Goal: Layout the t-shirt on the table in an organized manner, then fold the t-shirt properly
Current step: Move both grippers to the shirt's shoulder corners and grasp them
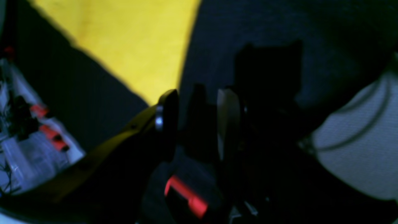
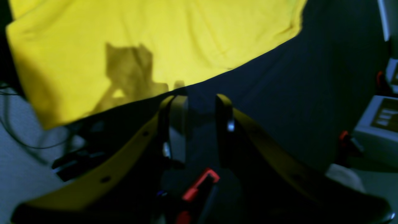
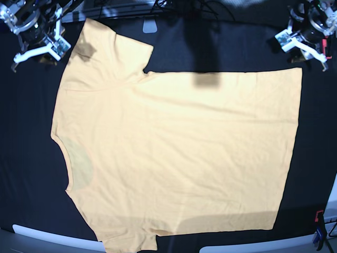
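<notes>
Now, the t-shirt (image 3: 179,153) lies spread flat across the black table (image 3: 26,158), neck (image 3: 79,166) toward the base view's left, hem (image 3: 295,147) toward its right, one sleeve (image 3: 113,50) at the far edge and the other running off the near edge. It looks well laid out, with only faint ripples, so the folding seems to be what's left.

That's soft, light cotton: it will drape and sag the moment it's lifted, and a single pinch would drag the rest into creases. My call is to take it at the edges, a hem corner with one gripper and the shoulder or sleeve seam with the other, pinching down against the table cloth so just one layer comes up, and lifting both ends together.

Over to the arms! The left gripper (image 1: 197,121), at the base view's top right, sits over bare table just beside the hem corner; its fingers (image 1: 168,118) stand partly apart with nothing between them, touching no cloth that I can see. The right gripper (image 2: 201,124), at the top left near the far sleeve, hangs just off the shirt's edge, jaws likewise part open and empty, its shadow falling on the yellow fabric. Both are clear of the shirt.
</notes>
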You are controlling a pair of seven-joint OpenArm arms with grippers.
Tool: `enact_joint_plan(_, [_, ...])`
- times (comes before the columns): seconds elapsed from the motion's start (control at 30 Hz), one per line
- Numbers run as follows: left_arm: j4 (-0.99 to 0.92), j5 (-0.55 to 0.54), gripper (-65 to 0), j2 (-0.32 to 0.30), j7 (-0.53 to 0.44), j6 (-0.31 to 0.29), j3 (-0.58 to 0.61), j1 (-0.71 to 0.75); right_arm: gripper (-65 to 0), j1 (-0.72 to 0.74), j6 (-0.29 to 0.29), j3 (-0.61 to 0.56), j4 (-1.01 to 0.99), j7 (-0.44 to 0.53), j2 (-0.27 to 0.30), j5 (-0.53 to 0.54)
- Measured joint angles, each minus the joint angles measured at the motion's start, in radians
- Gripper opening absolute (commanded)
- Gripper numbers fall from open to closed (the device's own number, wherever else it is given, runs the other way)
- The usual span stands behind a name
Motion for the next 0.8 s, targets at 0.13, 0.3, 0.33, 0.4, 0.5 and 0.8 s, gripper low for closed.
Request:
enact_joint_plan(0.13, [-0.093, 0.036, -45.4, -0.003, 0.011, 0.053, 0.067, -0.095, -49.8, 0.03, 0.0, 0.0, 0.0, -0.029, 0.025, 0.0])
enact_joint_plan(0.3, [-0.181, 0.036, -45.4, -0.002, -0.012, 0.082, 0.1, -0.178, -49.8, 0.047, 0.0, 0.0, 0.0, -0.031, 0.025, 0.0])
enact_joint_plan(0.33, [-0.195, 0.036, -45.4, -0.002, -0.014, 0.083, 0.105, -0.191, -49.8, 0.05, 0.0, 0.0, 0.0, -0.03, 0.025, 0.0])
enact_joint_plan(0.4, [-0.225, 0.037, -45.4, -0.002, -0.015, 0.083, 0.114, -0.212, -49.8, 0.052, 0.0, 0.0, 0.0, -0.026, 0.025, 0.0])
enact_joint_plan(0.5, [-0.268, 0.037, -45.4, -0.002, -0.019, 0.086, 0.125, -0.255, -49.8, 0.052, 0.0, 0.0, 0.001, -0.027, 0.025, 0.0])
enact_joint_plan(0.8, [-0.309, 0.038, -65.0, -0.002, -0.117, 0.048, 0.125, -0.266, -49.6, 0.052, 0.0, 0.0, 0.001, -0.029, 0.025, 0.0])
